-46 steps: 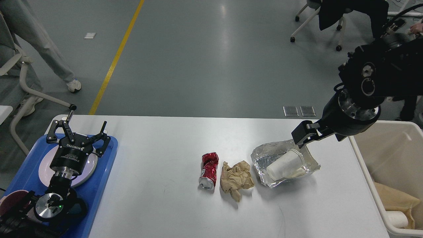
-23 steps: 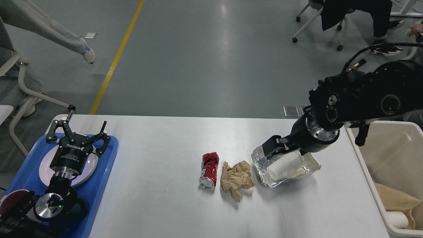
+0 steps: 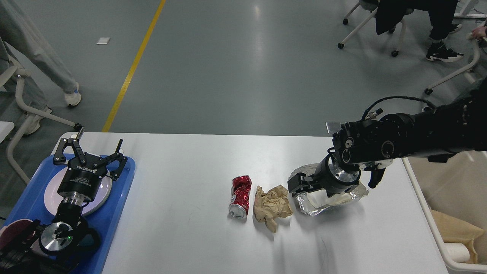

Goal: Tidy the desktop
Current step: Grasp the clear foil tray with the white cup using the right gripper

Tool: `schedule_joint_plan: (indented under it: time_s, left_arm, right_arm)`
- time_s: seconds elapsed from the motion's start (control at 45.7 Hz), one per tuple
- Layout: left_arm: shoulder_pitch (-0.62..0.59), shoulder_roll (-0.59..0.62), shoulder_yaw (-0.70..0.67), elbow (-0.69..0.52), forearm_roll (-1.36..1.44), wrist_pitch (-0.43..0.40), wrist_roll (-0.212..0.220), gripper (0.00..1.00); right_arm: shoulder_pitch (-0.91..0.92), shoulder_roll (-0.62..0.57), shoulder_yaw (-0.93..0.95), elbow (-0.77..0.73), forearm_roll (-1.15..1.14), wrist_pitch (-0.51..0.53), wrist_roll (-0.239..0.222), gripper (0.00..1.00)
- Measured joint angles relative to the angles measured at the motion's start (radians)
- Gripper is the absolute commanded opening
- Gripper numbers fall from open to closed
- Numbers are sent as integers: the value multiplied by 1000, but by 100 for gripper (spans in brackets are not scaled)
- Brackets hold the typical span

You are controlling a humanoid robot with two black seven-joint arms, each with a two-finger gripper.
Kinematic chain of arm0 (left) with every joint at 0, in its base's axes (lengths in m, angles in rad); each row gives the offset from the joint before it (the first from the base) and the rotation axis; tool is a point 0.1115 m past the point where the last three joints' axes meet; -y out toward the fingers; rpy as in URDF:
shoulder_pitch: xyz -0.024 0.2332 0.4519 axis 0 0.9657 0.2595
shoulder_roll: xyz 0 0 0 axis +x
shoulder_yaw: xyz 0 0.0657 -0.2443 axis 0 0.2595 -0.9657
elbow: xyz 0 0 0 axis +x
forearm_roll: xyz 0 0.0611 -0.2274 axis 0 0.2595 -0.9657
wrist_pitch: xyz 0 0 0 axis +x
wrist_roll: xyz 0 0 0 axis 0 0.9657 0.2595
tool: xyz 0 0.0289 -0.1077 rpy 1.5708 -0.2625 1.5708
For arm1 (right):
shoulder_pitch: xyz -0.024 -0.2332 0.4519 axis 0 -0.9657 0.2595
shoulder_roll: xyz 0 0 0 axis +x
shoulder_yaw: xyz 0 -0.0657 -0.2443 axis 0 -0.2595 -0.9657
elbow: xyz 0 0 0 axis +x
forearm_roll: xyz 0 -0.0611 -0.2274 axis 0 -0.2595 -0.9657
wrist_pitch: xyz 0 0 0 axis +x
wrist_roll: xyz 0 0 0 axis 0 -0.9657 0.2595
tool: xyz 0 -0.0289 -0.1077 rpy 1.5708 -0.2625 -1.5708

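Note:
On the white desktop [image 3: 182, 182] lie a crushed red can [image 3: 240, 196], a crumpled brown paper [image 3: 272, 206] and a silver foil wrap [image 3: 326, 201] with a white paper cup [image 3: 319, 198] in it. My right gripper [image 3: 300, 186] is down at the left end of the wrap, over the cup; its fingers are dark and I cannot tell them apart. Far to the left, my left gripper [image 3: 90, 154] hovers open above the blue tray, holding nothing.
A blue tray [image 3: 114, 213] with a white plate [image 3: 51, 194] sits at the desktop's left edge. A beige bin [image 3: 452, 213] with brown paper and a cup inside stands off the right edge. People and chairs are on the floor beyond.
My right arm has swung down and to the left, from higher above the desktop to the foil wrap and cup. The left arm has not moved.

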Motion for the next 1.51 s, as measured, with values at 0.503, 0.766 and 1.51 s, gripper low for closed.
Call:
schedule_joint_plan:
  time_s: [0.503, 0.766, 1.51]
  left_arm:
    - [0, 0, 0, 0, 0, 0, 0, 96]
    - [0, 0, 0, 0, 0, 0, 0, 96]
    - [0, 0, 0, 0, 0, 0, 0, 96]
  right_arm:
    - [-174, -4, -33, -28, 586, -330, 2, 99]
    - [-285, 8, -34, -126, 581, -379, 2, 98]
    - [-368, 26, -36, -224, 552, -381, -26, 28]
